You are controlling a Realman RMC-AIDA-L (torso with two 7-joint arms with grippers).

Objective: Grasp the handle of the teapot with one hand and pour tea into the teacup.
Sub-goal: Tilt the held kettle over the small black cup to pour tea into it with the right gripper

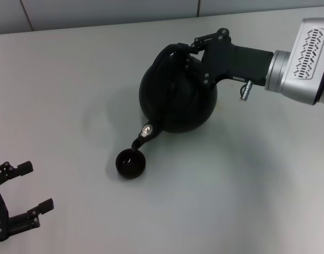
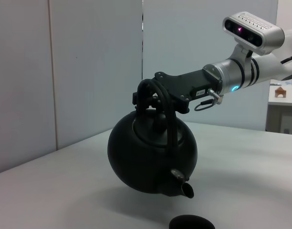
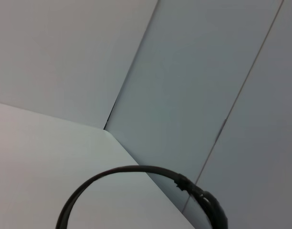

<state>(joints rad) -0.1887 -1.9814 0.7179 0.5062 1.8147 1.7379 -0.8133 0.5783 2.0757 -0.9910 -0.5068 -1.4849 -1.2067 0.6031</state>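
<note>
The black round teapot point(image 1: 178, 100) hangs tilted above the table, its short spout point(image 1: 143, 135) pointing down toward the small black teacup point(image 1: 131, 163). My right gripper point(image 1: 196, 45) is shut on the arched handle point(image 1: 170, 53) at the top of the pot. In the left wrist view the teapot point(image 2: 151, 152) is clear of the table, its spout point(image 2: 184, 188) just above the cup's rim point(image 2: 190, 223), and the right gripper point(image 2: 146, 98) clamps the handle point(image 2: 170, 119). The right wrist view shows only the handle's arc point(image 3: 136, 171). My left gripper point(image 1: 37, 186) is open and idle at the near left.
The grey table point(image 1: 246, 185) carries only the cup under the pot. Grey wall panels point(image 2: 88, 71) stand behind the table's far edge. A white shelf with a small object point(image 2: 279, 93) shows far off in the left wrist view.
</note>
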